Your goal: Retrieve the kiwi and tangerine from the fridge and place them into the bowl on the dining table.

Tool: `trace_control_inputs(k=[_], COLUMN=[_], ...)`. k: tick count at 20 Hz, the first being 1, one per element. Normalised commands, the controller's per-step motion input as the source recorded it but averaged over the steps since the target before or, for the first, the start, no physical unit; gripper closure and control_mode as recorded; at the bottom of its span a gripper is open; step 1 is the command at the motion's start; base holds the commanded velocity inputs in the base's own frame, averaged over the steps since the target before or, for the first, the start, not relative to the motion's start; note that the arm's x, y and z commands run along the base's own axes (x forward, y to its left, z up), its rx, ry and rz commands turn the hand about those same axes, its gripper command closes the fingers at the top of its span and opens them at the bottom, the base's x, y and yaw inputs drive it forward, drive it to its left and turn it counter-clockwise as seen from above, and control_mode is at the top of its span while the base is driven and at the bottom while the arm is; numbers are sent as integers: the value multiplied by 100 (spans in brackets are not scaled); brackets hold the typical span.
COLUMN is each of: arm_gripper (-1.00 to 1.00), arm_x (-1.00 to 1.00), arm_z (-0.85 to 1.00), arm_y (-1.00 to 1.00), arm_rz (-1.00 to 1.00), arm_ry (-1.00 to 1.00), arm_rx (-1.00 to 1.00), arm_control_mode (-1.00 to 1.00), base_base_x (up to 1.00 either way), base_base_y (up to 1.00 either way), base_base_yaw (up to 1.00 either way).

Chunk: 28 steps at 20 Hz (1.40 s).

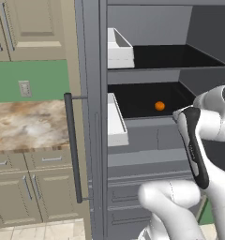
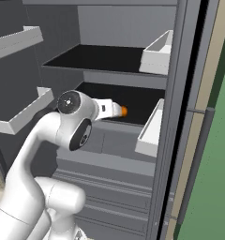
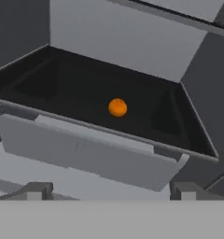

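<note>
1. The fridge (image 1: pixel 147 140) stands open and takes up the centre and right of the left base view; its slate-grey walls enclose dark shelves.
2. The tangerine (image 1: pixel 160 106) lies on the lower dark shelf (image 1: pixel 142 101), right of centre in the left base view, alone on the black floor of that shelf.
3. In the hand view the tangerine (image 3: pixel 117 107) sits at the middle of the frame, a little back from the shelf's pale front lip (image 3: pixel 90 144).
4. In the right base view only a sliver of the tangerine (image 2: pixel 124 111) shows, just past the tip of the white arm (image 2: pixel 63 126), slightly right of centre.
5. The claw (image 3: pixel 109 190) is released, its two dark tips spread wide at the bottom corners of the hand view, with nothing between them.
6. The claw is short of the shelf's front lip and apart from the fruit.
7. White door bins (image 1: pixel 119 49) hang on the left door, at upper centre and mid-frame of the left base view.
8. A long dark bar handle (image 1: pixel 73 147) runs down the door's edge, left of centre in that view.
9. A marbled surface (image 1: pixel 25 124) over beige cabinets (image 1: pixel 25 192) fills the left edge, with a green wall (image 1: pixel 44 79) above it.
</note>
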Motion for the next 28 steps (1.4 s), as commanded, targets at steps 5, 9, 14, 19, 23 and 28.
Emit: trace_control_inputs(k=[5,9,14,19,23,28], arm_gripper=[-100,-100,-100,-100,-100,-100], arm_x=[0,0,10,22,9,30], arm_z=[-23,-3,0,-16,-36,-26], arm_y=[0,-5,-9,8,8,7], arm_rz=[-41,-23,0,10,5,1], arm_ry=[1,6,6,2,-1,-3], arm_rx=[31,35,24,-1,-6,-2], arm_control_mode=[-100,-100,-100,-100,-100,-100], base_base_x=[0,0,0,0,0,0], base_base_y=[0,0,0,0,0,0], base_base_yaw=[0,0,0,0,0,0])
